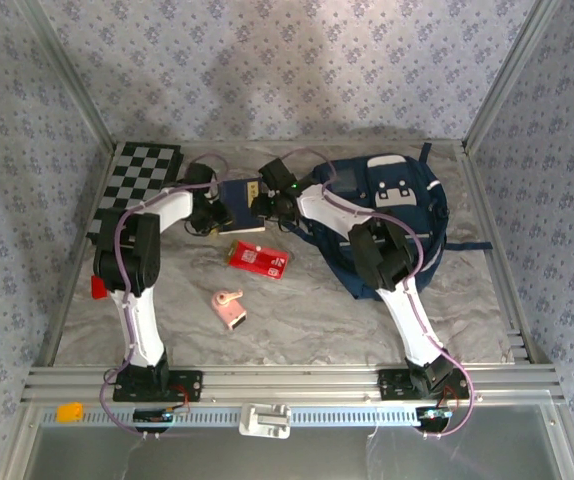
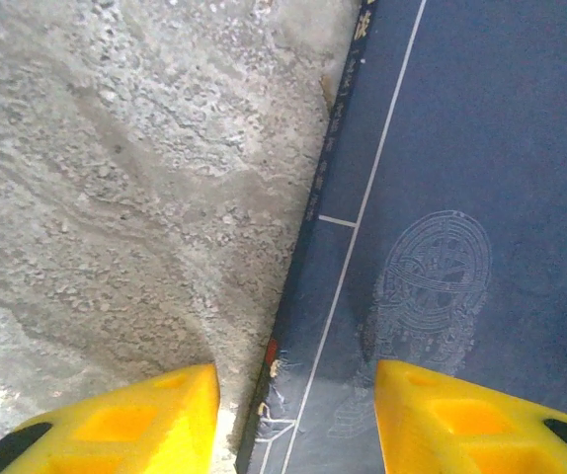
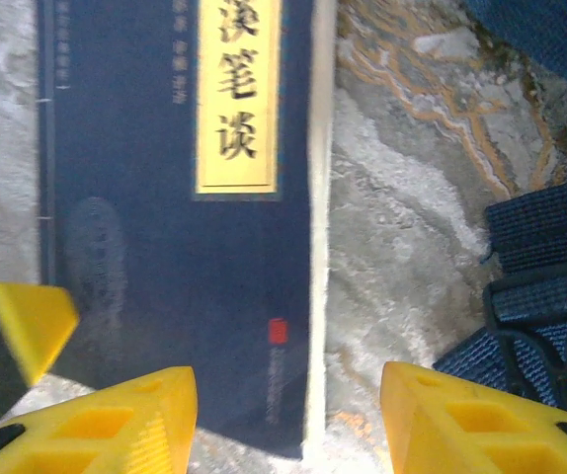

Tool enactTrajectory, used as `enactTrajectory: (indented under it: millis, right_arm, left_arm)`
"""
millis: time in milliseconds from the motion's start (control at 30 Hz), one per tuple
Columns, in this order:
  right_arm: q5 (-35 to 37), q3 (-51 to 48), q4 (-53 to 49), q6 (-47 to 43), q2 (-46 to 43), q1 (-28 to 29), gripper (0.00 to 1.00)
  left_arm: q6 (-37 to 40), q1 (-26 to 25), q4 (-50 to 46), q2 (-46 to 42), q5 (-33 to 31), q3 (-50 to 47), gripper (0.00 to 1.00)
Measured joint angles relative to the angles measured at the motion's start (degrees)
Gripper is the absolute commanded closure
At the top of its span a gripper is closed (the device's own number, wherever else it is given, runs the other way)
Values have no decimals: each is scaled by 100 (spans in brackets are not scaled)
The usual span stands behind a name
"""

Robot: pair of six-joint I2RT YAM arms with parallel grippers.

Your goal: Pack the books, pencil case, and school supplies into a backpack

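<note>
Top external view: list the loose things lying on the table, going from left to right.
checkered board → pink gadget → pencil case → backpack

Top camera looks down from the near edge over the whole table (image 1: 307, 310); both wrist cameras face down, close over one navy book (image 3: 165, 247)

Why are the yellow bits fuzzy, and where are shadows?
Left wrist view: the jaws sit too close, so soft; the table looks sharp. Right wrist view: shadow darkens the book near the jaws. Top view: soft shadows on the back wall.
</note>
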Motion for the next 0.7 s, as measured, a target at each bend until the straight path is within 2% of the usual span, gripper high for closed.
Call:
enactTrajectory:
  millis: [300, 700]
  right_arm:
    - [-376, 560, -66, 26, 540, -39, 48]
    - [-647, 885, -192, 105, 675, 28, 53]
  left_arm:
    - [-83, 68, 125, -31, 94, -129, 65]
    - [-83, 79, 549, -190, 118, -485, 68]
